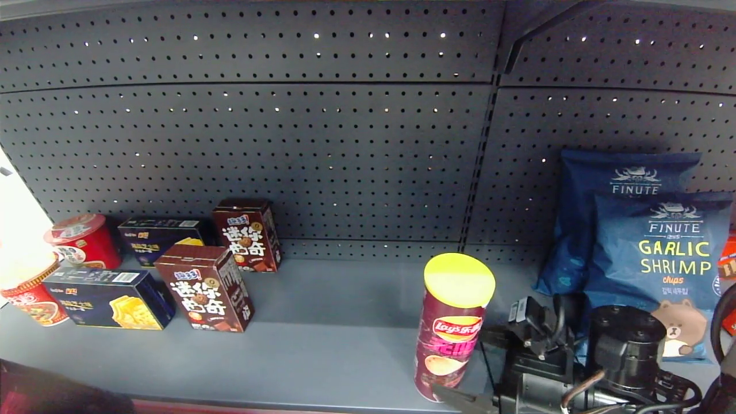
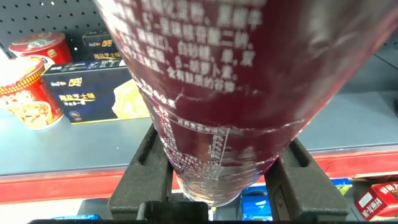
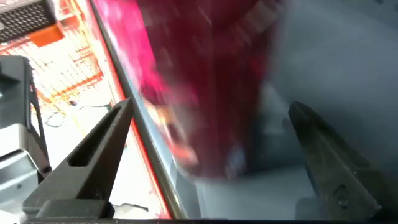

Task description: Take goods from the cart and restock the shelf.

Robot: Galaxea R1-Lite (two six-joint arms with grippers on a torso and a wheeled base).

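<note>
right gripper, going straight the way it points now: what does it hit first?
Likely the chips can standing on the shelf: it sits dead ahead of the open right gripper. How close, I cannot tell.

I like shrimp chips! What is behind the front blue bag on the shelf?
A second blue bag stands behind the front bag, leaning on the holed back wall. The front bag covers its lower right part, so anything between them is hidden.

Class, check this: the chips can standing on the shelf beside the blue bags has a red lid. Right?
No. The head view shows the lid is yellow, not red; the chips can does stand on the shelf beside the blue bags.
</note>
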